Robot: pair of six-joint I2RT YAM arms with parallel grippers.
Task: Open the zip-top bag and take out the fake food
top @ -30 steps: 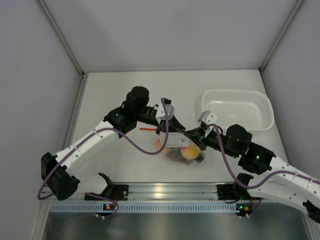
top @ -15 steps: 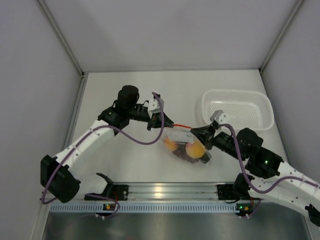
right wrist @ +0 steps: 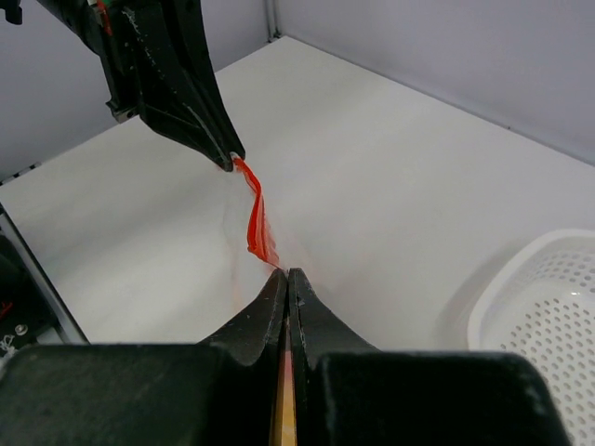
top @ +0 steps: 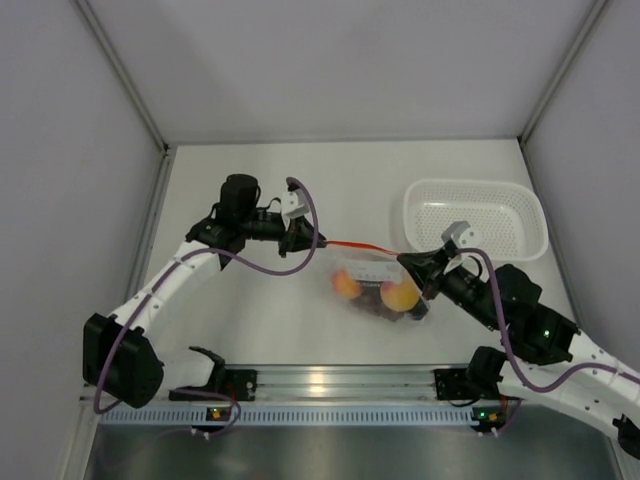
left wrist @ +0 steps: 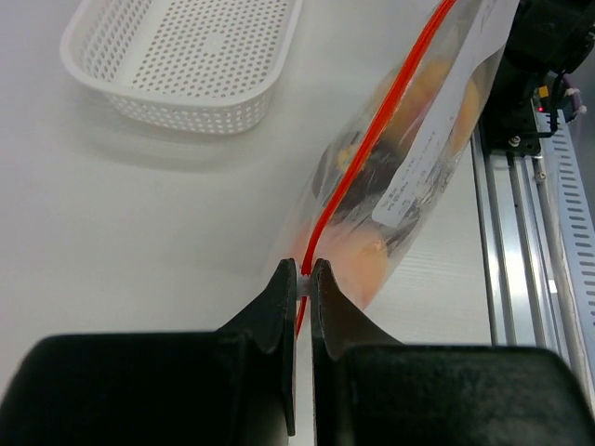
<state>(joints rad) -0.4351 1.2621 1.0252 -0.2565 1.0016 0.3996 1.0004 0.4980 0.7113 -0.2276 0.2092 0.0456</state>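
"Zip-top bag (top: 385,287): where is it just now?"

"Near the middle of the counter (top: 240,180), slung between the two arms and closer to the right one. The fake food (top: 400,296) is all inside, orange fruits over darker pieces. Whether the bottom rests on the counter I cannot tell."

"And the grip?"

"The left gripper (left wrist: 304,276) is pinched narrow on one end of the red zip strip (top: 355,245), and the right gripper (right wrist: 285,275) is pinched narrow on the other end. From above, the strip runs as a taut line between them. From the right wrist it looks twisted."

"So which step?"

"Opening, I'd say, with nothing taken out yet. I cannot make out whether the seal has parted anywhere."

"What does the next move want?"

"My guess is a pull across the seal rather than along it, each gripper on its own lip, gently enough that the thin plastic does not slip free. Then one holds the mouth while the other reaches for a fruit."

"Anything to read?"

"A white label (left wrist: 420,177) on the bag's side carries small dark print, too fine to read. Farther back, the white perforated basket (top: 490,222) shows no writing."
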